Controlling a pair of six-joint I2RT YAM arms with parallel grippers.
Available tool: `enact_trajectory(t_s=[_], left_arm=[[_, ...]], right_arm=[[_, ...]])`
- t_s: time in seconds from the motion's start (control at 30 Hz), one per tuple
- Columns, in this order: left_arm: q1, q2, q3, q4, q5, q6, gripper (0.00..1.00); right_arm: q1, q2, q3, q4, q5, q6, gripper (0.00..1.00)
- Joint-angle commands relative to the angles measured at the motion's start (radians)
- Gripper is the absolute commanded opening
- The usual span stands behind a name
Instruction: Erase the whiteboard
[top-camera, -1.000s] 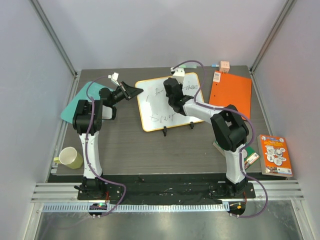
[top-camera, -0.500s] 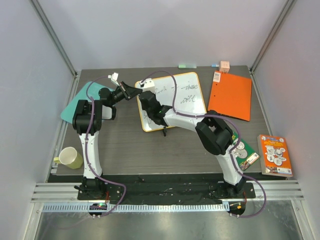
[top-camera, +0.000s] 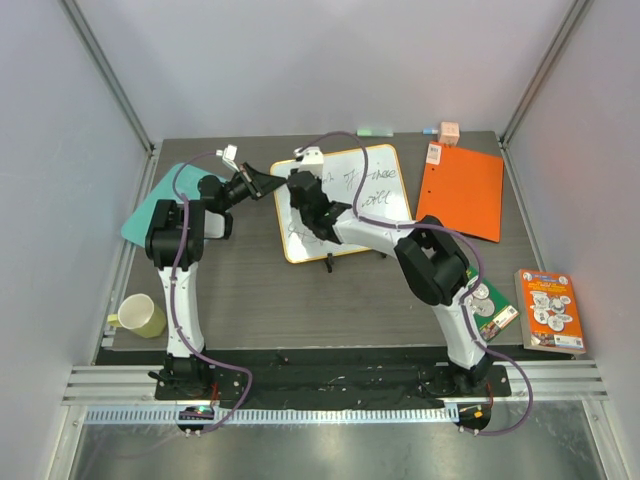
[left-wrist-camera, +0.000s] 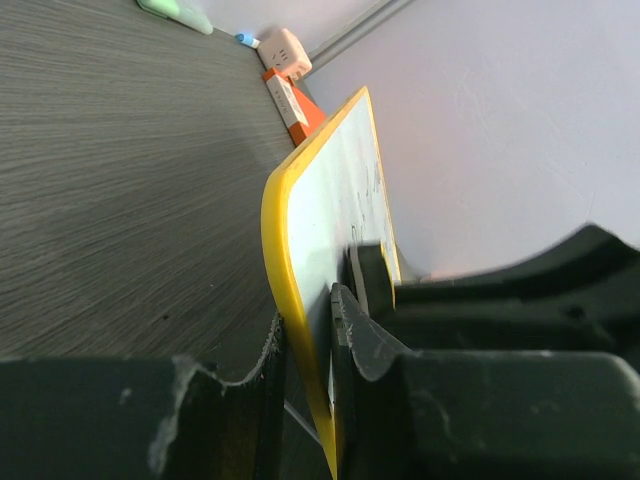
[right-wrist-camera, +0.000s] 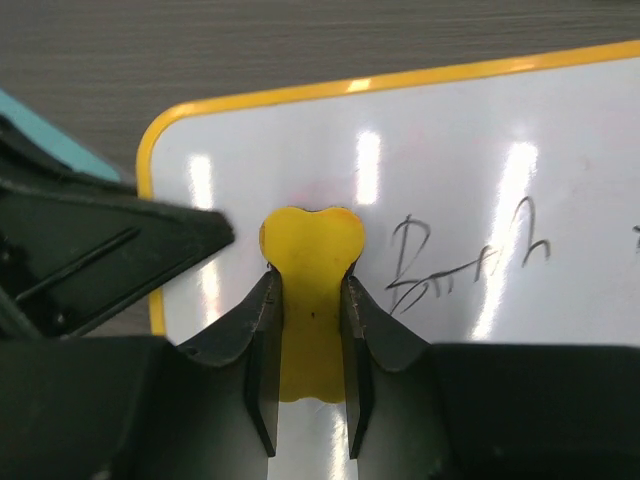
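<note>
The whiteboard (top-camera: 375, 190), white with a yellow rim and black scribbles, stands tilted on the table's far middle. My left gripper (top-camera: 268, 182) is shut on its left edge; in the left wrist view the yellow rim (left-wrist-camera: 290, 240) sits between the fingers of the gripper (left-wrist-camera: 305, 330). My right gripper (top-camera: 300, 190) is over the board's upper-left corner. In the right wrist view it (right-wrist-camera: 308, 290) is shut on a yellow eraser (right-wrist-camera: 312, 240), pressed on the white surface (right-wrist-camera: 450, 150) just left of the handwriting.
An orange folder (top-camera: 460, 190) lies right of the board, a teal sheet (top-camera: 150, 215) to its left. A yellow-green mug (top-camera: 140, 316) stands front left, a book (top-camera: 548, 310) front right. A small pink box (top-camera: 449, 131) and a green marker (top-camera: 375, 131) sit at the back edge.
My right gripper swept with the eraser from the board's upper middle to its left side, then up to the upper-left corner. The left arm has not moved.
</note>
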Motion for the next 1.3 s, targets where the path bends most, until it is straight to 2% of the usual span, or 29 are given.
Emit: enact_trajectory(t_s=[0.0,0.13,0.27,0.43,0.67,0.8,0.9,1.03,1.27], left_arm=[[-0.023,-0.01,0.019,0.199,0.076,0.066,0.0],[-0.023,-0.012,0.02,0.199,0.077,0.066,0.0],[-0.023,-0.007,0.022,0.199,0.077,0.065,0.0],[-0.025,-0.007,0.023,0.199,0.077,0.063,0.0],[-0.025,-0.004,0.025,0.199,0.076,0.063,0.0],[-0.025,-0.003,0.027,0.199,0.074,0.06,0.0],[-0.025,-0.003,0.027,0.199,0.074,0.06,0.0],[-0.025,-0.004,0.027,0.199,0.074,0.062,0.0],[-0.026,-0.003,0.028,0.199,0.074,0.062,0.0]], right_arm=[[-0.086,0.015,0.032,0.027,0.064,0.039,0.01],[-0.096,0.024,0.041,0.067,0.081,0.063,0.01],[-0.098,0.05,0.088,0.021,0.099,0.059,0.01],[-0.115,0.046,0.069,0.007,0.15,0.053,0.01],[-0.236,-0.043,-0.033,-0.089,0.128,0.083,0.01],[-0.326,-0.095,-0.115,-0.103,0.058,0.077,0.01],[-0.345,-0.102,-0.142,-0.105,-0.008,0.034,0.01],[-0.311,-0.085,-0.129,-0.1,-0.215,-0.018,0.01],[-0.184,-0.076,-0.148,-0.056,-0.344,-0.029,0.01]])
